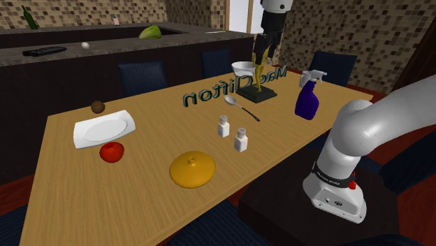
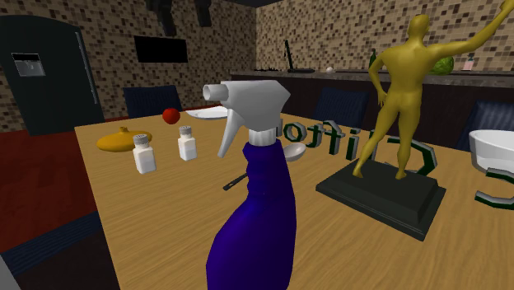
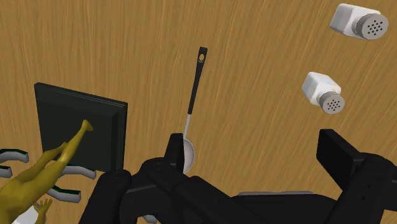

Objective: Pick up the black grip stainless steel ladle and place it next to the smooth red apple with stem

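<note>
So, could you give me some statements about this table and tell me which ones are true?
1. The ladle lies flat on the table. True.
2. The end effector is clamped on the ladle. False: its fingers stand apart and hold nothing.
3. The red apple sits close to the white plate. True.
4. The spray bottle is green. False: its body is purple, with a white trigger head.
5. The gold statue has toppled onto its side. False: it stands upright on a dark base.
</note>
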`<action>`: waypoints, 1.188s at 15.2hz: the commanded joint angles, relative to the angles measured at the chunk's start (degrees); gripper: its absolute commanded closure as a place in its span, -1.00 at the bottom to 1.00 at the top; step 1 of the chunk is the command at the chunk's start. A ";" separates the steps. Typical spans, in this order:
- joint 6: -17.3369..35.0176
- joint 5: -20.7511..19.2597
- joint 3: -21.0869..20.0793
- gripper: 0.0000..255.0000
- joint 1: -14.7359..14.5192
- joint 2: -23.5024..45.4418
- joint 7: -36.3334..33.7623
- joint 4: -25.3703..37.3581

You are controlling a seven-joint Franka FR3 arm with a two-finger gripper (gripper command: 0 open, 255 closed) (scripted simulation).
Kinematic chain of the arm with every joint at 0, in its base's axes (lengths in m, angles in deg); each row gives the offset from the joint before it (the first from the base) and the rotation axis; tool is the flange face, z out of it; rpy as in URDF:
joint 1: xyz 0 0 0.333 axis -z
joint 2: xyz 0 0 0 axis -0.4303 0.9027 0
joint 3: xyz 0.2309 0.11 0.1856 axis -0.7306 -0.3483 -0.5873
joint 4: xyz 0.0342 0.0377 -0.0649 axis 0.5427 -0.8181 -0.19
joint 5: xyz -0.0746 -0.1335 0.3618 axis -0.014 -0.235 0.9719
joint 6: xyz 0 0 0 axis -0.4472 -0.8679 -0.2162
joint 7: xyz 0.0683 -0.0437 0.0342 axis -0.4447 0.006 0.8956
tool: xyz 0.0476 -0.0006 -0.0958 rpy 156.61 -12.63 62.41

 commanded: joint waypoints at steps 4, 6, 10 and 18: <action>4.88 -0.53 0.44 -1.00 0.85 3.42 -1.21 -2.37; 8.11 -0.89 0.74 -1.00 1.43 6.01 -2.03 -3.63; 14.48 -1.65 1.40 -1.00 2.58 11.89 -3.70 -5.33; 26.33 -3.10 2.87 -1.00 4.82 26.01 -7.06 -5.49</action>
